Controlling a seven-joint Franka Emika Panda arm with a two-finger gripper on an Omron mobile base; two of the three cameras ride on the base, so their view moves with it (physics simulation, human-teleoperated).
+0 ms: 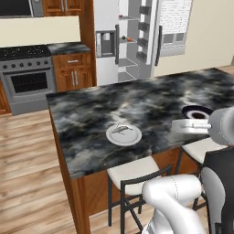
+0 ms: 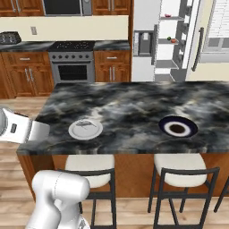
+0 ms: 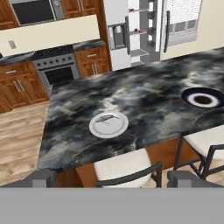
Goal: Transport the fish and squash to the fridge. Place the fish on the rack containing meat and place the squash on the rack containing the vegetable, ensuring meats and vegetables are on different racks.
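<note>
The fingers (image 3: 112, 178) stand wide apart with nothing between them, their two dark tips low in the hand view and held back from the near edge of the table (image 3: 144, 94), above the stools (image 3: 124, 167).

Ahead of the fingers and slightly toward the left tip, the fish (image 3: 108, 117) lies on a round pale-grey plate (image 3: 109, 124), near the table's front edge. In the left base view the fish (image 1: 122, 129) lies across the far half of that plate (image 1: 124, 135); the right base view shows fish (image 2: 83, 124) and plate (image 2: 85, 129) the same way.

Farther ahead and toward the right tip sits a dark-blue plate (image 3: 203, 98) with a white ring and a dark centre. It is well apart from the pale plate. Whether the dark centre is anything lying on it cannot be told.

Beyond the table, well ahead of the fingers, the fridge (image 3: 131, 33) stands with its right door swung open, pale shelves showing inside. A small orange-red thing (image 2: 173, 40) rests on a middle shelf; it is too small to name. The squash cannot be made out with certainty.

To the fridge's left are a stove (image 3: 52, 65) and wooden cabinets (image 3: 19, 85).
</note>
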